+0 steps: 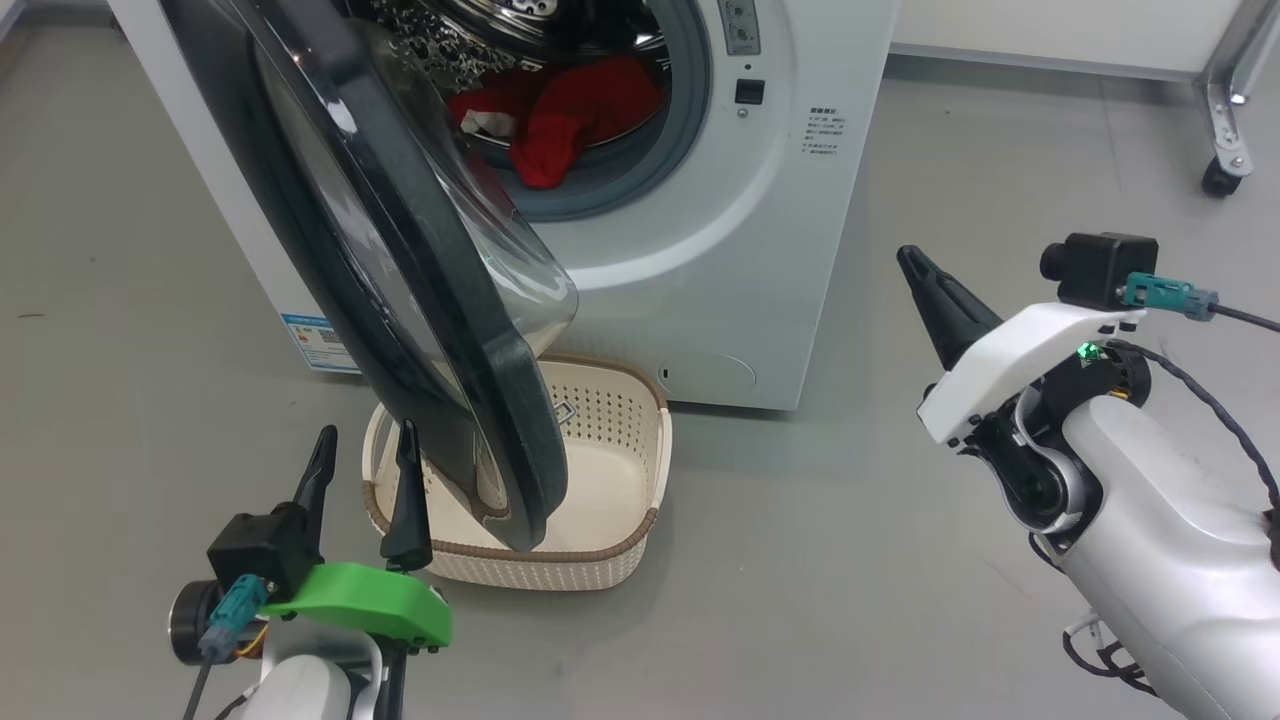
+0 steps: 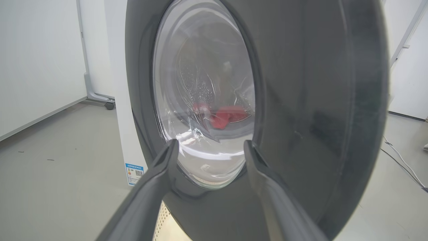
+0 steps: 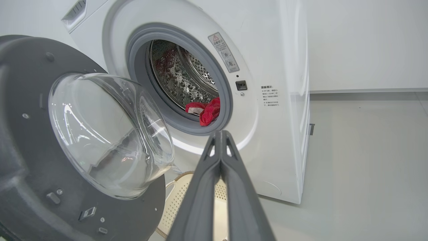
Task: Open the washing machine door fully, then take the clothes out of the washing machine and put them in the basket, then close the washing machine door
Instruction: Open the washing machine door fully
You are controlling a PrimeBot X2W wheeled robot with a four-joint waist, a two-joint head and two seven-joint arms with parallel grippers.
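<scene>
Half-open washing machine door (image 1: 410, 260) overhangs the basket (image 1: 640, 545), clothes (image 1: 560, 115) in the drum (image 3: 180, 80); left end effector (image 1: 365, 432) spread wide, empty, beside it; right end effector (image 1: 915, 260) raised, pinched shut.

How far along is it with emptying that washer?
Done: the washing machine door is partly open, over the basket. In hand: the open left hand is by its outer face, probably to swing it wider. Left: the clothes lie in the drum; the basket looks empty; closing comes last.
</scene>
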